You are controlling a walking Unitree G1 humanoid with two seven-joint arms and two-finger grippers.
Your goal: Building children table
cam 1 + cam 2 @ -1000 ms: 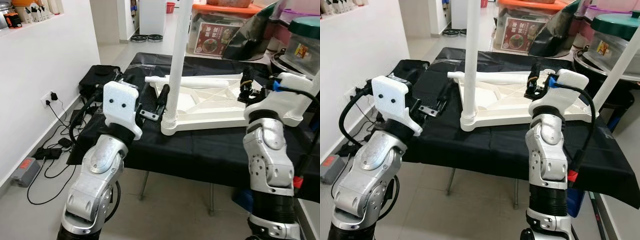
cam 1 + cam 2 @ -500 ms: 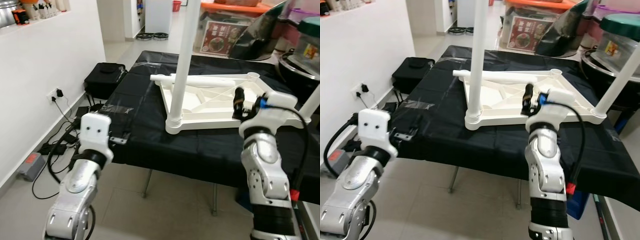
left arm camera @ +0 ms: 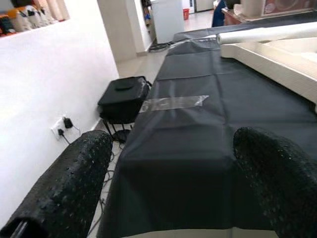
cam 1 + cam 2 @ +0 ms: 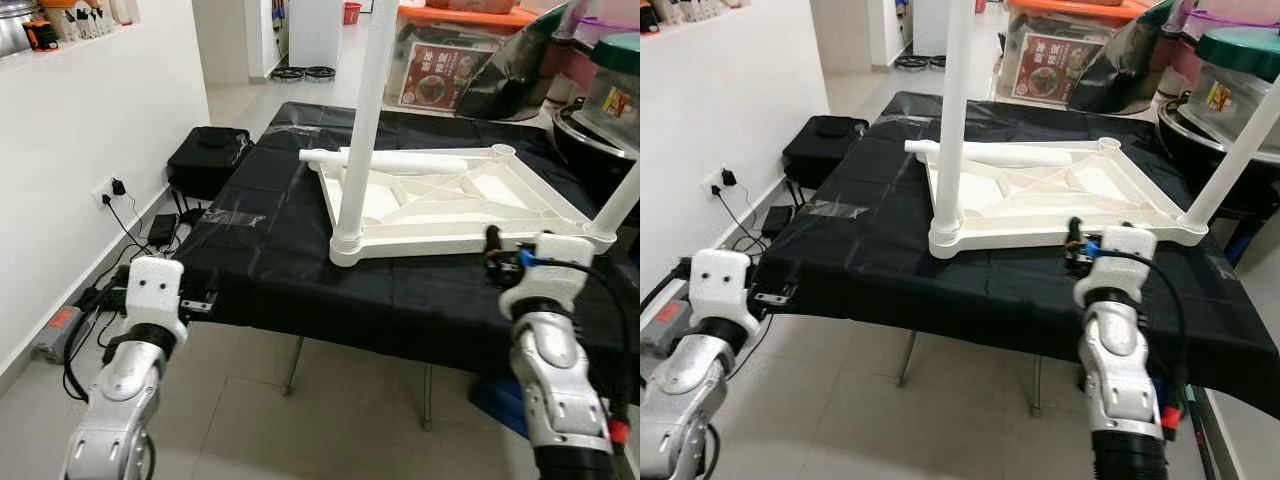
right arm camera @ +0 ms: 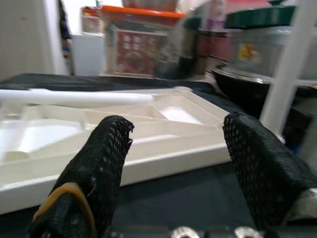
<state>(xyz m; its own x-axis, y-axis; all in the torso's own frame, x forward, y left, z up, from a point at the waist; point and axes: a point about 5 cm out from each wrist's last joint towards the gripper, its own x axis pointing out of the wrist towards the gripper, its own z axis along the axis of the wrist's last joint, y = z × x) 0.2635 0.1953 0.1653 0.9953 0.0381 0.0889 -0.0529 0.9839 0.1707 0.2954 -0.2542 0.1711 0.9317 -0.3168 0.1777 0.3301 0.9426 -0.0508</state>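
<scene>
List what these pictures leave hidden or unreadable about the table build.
- Upright leg: its top is cut off by the eye views' upper edge.
- Second leg: cut off by the right edge.
- Inverted tabletop: its upper face lies against the black cloth.
- Red box label: too small to read.

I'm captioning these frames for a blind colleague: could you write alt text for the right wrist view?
An upside-down white children's table top lies on a black-covered table, seen between the open black fingers of the right end effector. A loose white leg lies across it and another leg stands upright; storage bins sit behind.
</scene>
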